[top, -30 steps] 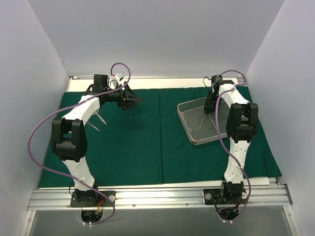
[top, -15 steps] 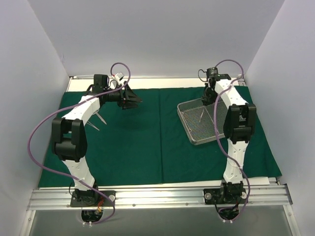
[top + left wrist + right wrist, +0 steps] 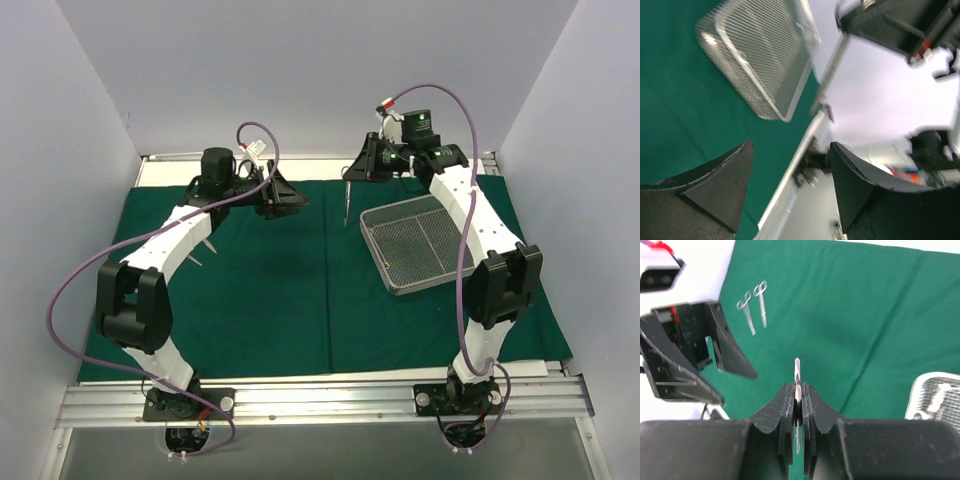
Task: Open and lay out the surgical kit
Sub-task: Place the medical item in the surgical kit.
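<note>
Two ring-handled instruments [image 3: 762,307], clearest right-wrist view

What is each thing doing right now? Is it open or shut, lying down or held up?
Green cloth: spread flat over the table.
Mesh tray: sitting flat on the cloth, right side.
Thin steel tool: pinched, held up off the cloth.
Ring-handled tools: two, lying side by side on the cloth.
Left fingers: open, holding nothing.
Right fingers: shut on the thin steel tool.
</note>
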`<state>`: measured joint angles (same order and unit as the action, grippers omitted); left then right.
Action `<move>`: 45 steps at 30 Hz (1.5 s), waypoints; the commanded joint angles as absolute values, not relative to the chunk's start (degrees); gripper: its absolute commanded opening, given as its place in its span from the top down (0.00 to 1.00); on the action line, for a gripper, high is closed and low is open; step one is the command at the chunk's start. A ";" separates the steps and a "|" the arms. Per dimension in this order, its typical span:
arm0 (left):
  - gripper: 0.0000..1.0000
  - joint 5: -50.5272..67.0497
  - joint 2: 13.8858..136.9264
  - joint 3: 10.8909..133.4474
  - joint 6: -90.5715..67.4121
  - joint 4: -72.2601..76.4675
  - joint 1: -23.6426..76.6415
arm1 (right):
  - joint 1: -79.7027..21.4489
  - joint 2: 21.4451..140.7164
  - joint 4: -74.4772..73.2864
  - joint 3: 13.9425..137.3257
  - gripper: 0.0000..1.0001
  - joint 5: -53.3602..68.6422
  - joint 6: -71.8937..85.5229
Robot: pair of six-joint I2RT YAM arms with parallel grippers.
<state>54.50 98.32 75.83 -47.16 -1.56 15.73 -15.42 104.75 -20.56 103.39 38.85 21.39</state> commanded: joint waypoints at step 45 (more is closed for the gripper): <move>0.47 7.38 99.76 102.04 -24.87 -41.13 36.12 | -24.79 103.45 -15.29 98.44 1.00 41.57 36.91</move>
